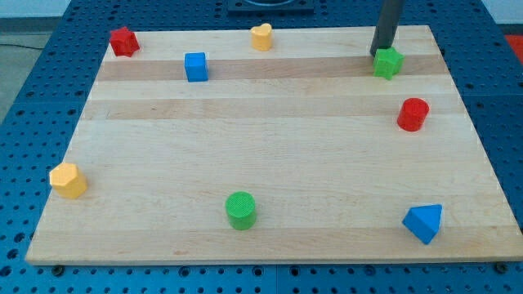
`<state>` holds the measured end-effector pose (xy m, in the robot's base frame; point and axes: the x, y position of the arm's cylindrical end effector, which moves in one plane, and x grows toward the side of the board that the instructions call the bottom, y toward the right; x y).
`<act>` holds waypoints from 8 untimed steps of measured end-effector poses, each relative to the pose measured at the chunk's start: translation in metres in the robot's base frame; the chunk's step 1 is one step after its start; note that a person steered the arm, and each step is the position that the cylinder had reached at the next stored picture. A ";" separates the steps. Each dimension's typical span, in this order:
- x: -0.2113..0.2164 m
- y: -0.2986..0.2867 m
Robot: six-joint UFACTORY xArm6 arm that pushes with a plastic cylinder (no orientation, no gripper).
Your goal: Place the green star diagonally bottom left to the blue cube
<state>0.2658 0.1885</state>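
The green star (388, 63) lies near the view's top right corner of the wooden board (270, 163). My tip (381, 54) stands right at the star's upper left side, touching or nearly touching it. The blue cube (196, 67) sits far to the view's left, near the top edge of the board.
A red star-like block (123, 42) is at the top left corner and a yellow heart (261, 37) at the top middle. A red cylinder (413, 114) is below the green star. A yellow block (68, 180), a green cylinder (240, 211) and a blue triangle (423, 222) lie along the bottom.
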 end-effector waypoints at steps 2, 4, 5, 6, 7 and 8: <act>-0.002 0.058; 0.068 -0.041; 0.053 -0.048; 0.020 -0.041; 0.047 -0.138; 0.078 -0.192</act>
<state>0.3440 -0.0040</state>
